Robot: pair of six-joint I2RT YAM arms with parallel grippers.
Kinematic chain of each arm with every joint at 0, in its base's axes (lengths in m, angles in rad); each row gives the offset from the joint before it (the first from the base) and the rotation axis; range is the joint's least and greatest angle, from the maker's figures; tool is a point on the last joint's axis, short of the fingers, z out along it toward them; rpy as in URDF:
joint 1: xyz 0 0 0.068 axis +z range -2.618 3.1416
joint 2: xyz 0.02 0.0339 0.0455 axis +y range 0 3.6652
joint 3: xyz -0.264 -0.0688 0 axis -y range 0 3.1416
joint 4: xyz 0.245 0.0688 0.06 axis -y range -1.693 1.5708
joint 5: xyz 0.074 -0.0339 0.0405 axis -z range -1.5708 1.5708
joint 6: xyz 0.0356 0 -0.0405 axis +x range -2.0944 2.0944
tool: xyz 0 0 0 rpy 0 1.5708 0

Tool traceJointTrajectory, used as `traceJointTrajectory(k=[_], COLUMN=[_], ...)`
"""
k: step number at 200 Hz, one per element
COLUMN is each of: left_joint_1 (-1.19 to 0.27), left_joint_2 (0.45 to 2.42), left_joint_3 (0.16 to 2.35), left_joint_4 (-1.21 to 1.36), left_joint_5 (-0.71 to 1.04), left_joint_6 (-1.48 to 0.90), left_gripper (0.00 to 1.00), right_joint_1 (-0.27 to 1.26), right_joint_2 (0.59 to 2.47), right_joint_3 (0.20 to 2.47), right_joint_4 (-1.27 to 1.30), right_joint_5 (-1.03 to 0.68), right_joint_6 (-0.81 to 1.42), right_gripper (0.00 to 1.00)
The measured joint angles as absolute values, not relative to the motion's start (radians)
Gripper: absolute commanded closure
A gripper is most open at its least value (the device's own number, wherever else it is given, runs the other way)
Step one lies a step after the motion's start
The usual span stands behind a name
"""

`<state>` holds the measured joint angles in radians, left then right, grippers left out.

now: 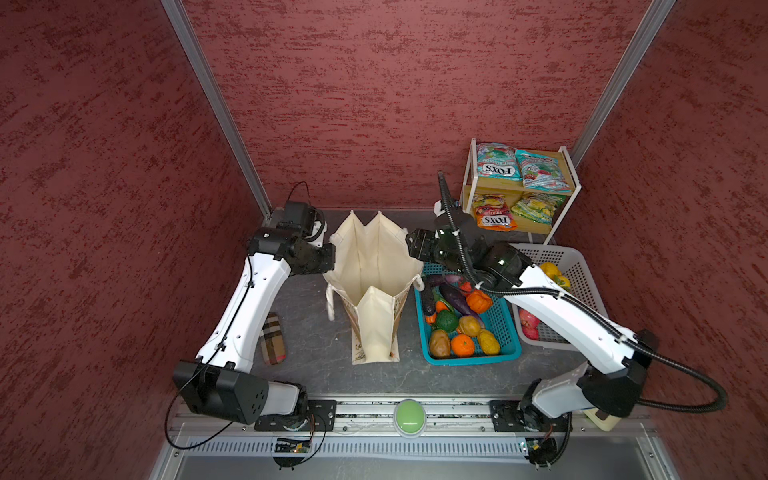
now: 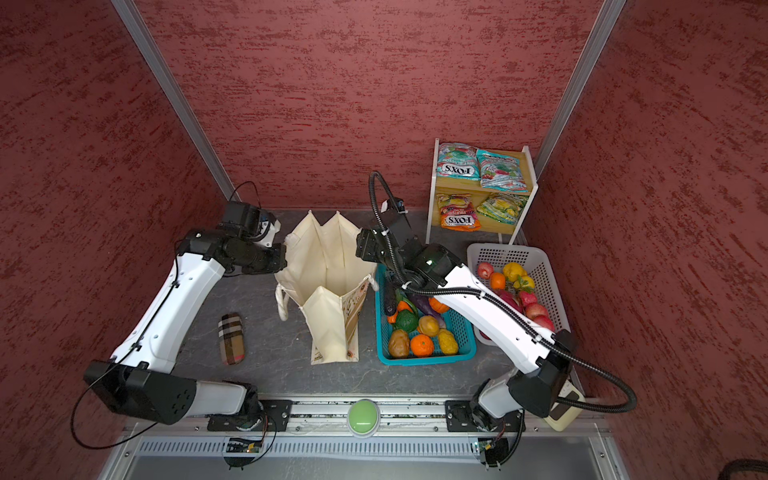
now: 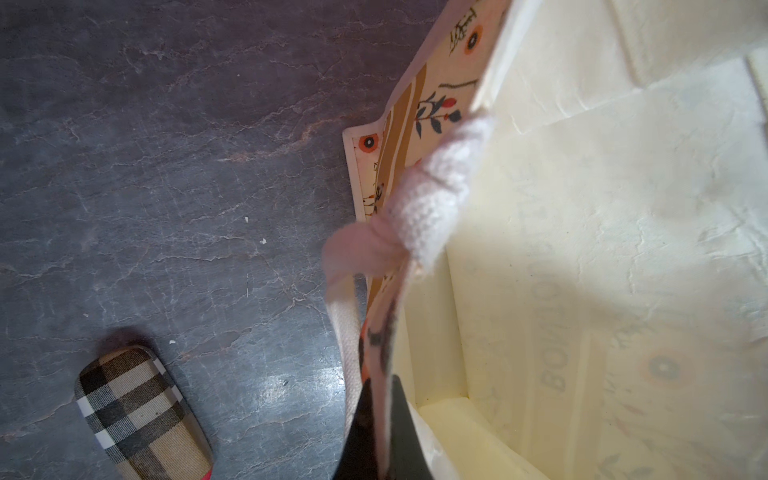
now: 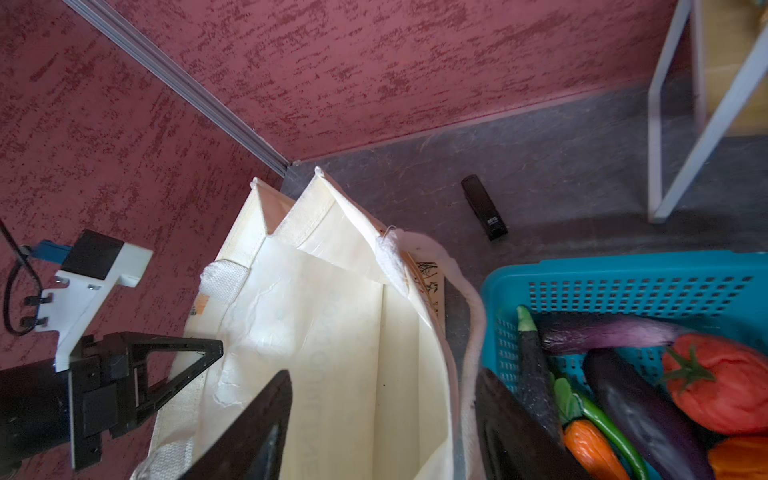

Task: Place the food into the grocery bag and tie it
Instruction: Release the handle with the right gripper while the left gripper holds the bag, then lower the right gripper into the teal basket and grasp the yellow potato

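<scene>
On the grey bench (image 1: 316, 332), the tall cream canvas grocery bag (image 1: 374, 266) stands open between our two arms.
Our left hand (image 3: 382, 384) is pinched tight on the bag's left rim, below a white rope handle (image 3: 432, 199). Our right hand (image 4: 384, 374) stands wide, one finger inside the right wall and one outside. Toy fruit and vegetables (image 1: 462, 345) lie in the teal plastic basket (image 1: 473, 357) just beside it. Only the right wrist view shows a small black stick (image 4: 484, 207) behind the bag. In a top view our right arm hides part of the white plastic basket (image 1: 577, 270).
</scene>
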<state>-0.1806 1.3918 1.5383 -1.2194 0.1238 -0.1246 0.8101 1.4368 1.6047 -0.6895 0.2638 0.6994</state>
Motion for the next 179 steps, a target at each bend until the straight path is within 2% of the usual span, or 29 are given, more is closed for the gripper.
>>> traceJointTrajectory(k=[79,179], left_joint_1=[-0.203,-0.205], left_joint_2=[1.433,1.435], left_joint_3=[1.574,1.576], left_joint_4=[-1.253,-1.256], left_joint_5=[0.050,0.043], left_joint_6=[-0.122,-0.114], left_gripper=[1.00,1.00], right_joint_1=[0.794,0.736], right_joint_2=[1.247,1.125], right_joint_3=[1.517,1.188], right_joint_4=[-0.824,-0.941], right_joint_5=[0.375,0.282], right_joint_6=[0.707,0.910], right_gripper=[0.29,0.29])
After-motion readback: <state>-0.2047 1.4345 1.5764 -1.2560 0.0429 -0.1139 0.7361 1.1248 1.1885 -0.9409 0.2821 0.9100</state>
